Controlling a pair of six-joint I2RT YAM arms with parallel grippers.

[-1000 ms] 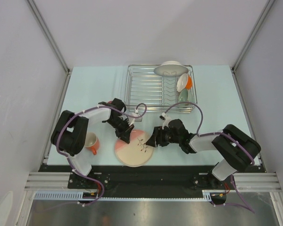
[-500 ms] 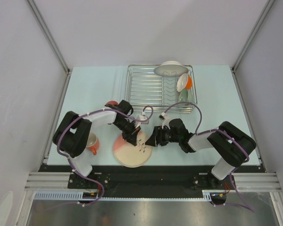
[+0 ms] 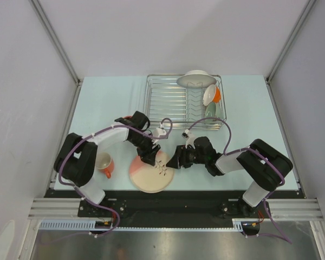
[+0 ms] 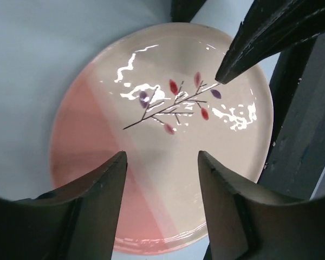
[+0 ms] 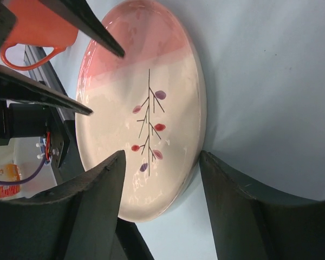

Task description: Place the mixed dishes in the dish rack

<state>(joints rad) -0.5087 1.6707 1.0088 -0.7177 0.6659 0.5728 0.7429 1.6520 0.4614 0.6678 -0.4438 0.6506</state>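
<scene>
Down at the near edge of the table (image 3: 103,103), right between the two arms, the pink-and-cream plate (image 3: 150,176) lies flat with its leaf sprig facing up. It's not in the rack (image 3: 168,103); it sits in front of it with bare table between the two.

The left gripper (image 3: 150,157) hangs over the plate's far-left part. Its wrist camera shows the fingers (image 4: 92,200) spread apart, with the pink half of the plate (image 4: 162,135) visible in the gap, so it's pinching nothing. From these angles I honestly can't say whether the tips touch the glaze or just hover above it.

The right gripper (image 3: 174,161) comes in low from the other side, pointing at the plate's right rim. Its jaws are also spread, and its wrist camera shows the plate (image 5: 146,76) sitting ahead of them, not clamped. The left arm's two dark fingertips poke into that view over the pink side.

The orange mug (image 3: 104,164) stands upright on the table just left of the plate, tucked beside the left arm, handle toward the near edge.

Over in the rack, the right end is already loaded. A white dish (image 3: 196,79) leans at the back corner, a white-and-orange piece (image 3: 211,95) comes next, and a green bowl (image 3: 210,111) sits nearest the front. The left part of the rack is bare wire.
</scene>
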